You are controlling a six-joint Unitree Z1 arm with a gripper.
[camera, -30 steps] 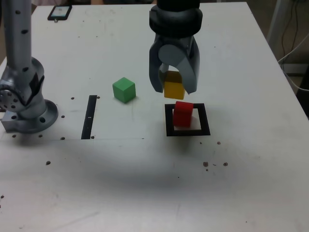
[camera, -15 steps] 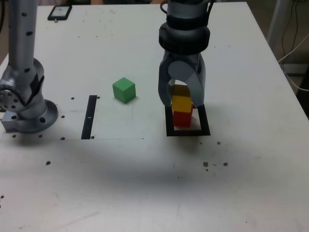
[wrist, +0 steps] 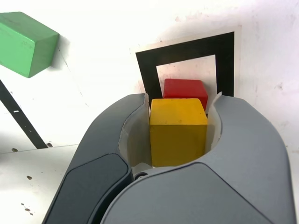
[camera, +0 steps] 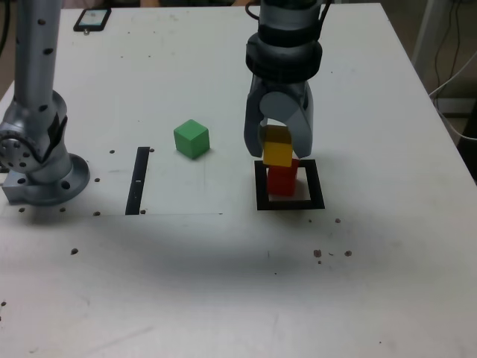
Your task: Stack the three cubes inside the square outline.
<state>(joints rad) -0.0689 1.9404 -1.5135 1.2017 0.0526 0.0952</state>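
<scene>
My gripper (camera: 279,152) is shut on the yellow cube (camera: 277,154), one finger on each side. The cube hangs directly over the red cube (camera: 282,182), which stands inside the square outline (camera: 291,203). The two cubes' faces meet or nearly meet; I cannot tell whether the yellow one rests on the red. In the wrist view the yellow cube (wrist: 178,133) fills the gripper (wrist: 180,106), with the red cube (wrist: 185,87) and the outline (wrist: 187,49) beyond it. The green cube (camera: 191,139) (wrist: 25,44) lies alone on the table, toward the exterior view's left.
A straight black strip (camera: 139,180) lies on the white table (camera: 223,283) left of the green cube in the exterior view. The arm's grey base (camera: 37,160) stands at the far left. A phone (camera: 92,19) lies at the back left, and cables (camera: 453,71) hang past the right edge.
The gripper carried the yellow cube down and slightly rightward to directly over the red cube. In the last half second the cube sits slightly higher.
</scene>
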